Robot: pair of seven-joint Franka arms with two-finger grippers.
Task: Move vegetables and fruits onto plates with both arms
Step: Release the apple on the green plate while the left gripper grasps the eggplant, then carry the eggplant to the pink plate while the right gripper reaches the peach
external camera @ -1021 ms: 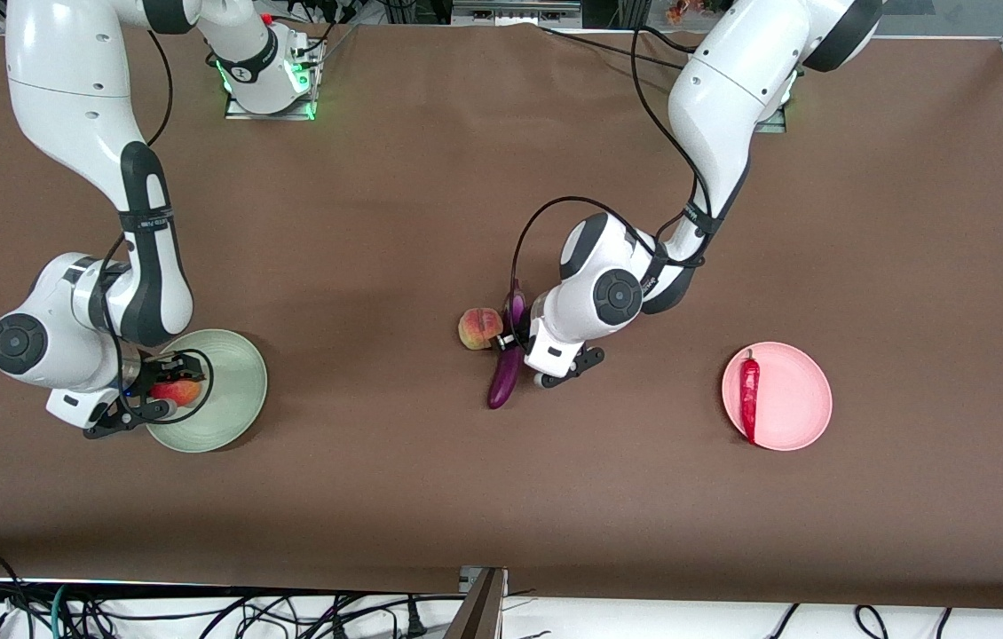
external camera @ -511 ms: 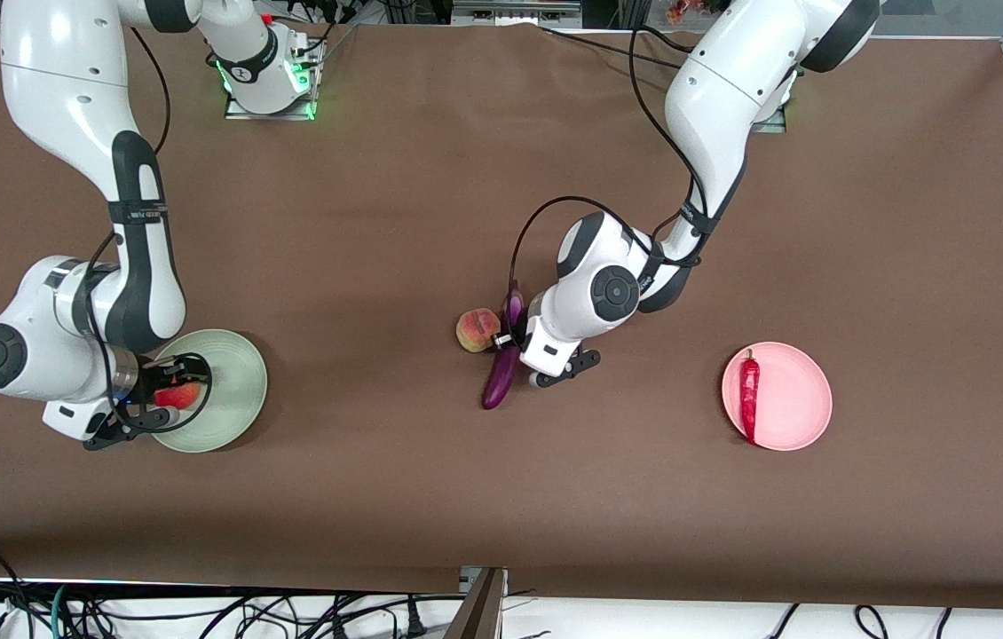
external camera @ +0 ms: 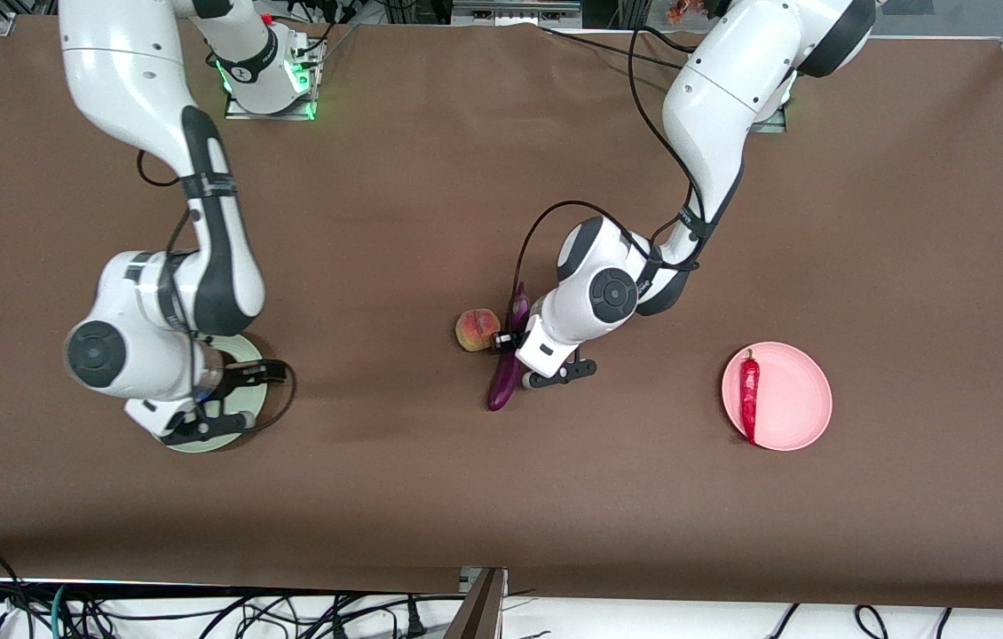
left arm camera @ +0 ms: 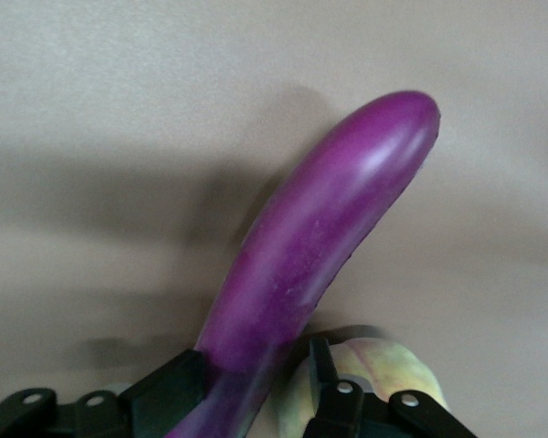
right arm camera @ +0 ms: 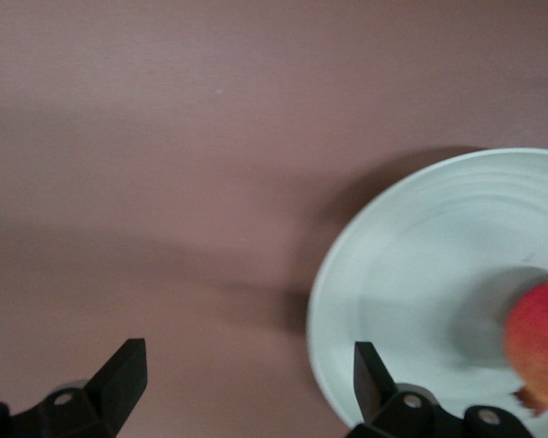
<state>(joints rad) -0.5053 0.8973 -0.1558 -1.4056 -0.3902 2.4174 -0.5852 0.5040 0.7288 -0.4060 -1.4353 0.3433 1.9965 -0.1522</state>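
Note:
The purple eggplant lies on the table beside the peach. My left gripper is down over the eggplant's middle. In the left wrist view the left gripper is closing around the eggplant, with the peach just past one finger. My right gripper hangs open and empty over the green plate. In the right wrist view the right gripper is open. There the pomegranate rests on the green plate. The red chili lies on the pink plate.
The brown table stretches wide between the two plates. Cables hang along the table's edge nearest the front camera. The right arm's hand hides the pomegranate in the front view.
My right gripper has left the pomegranate on the green plate and moved toward the table's middle, now covering the fruit from the front. My left gripper shifted slightly at the eggplant.

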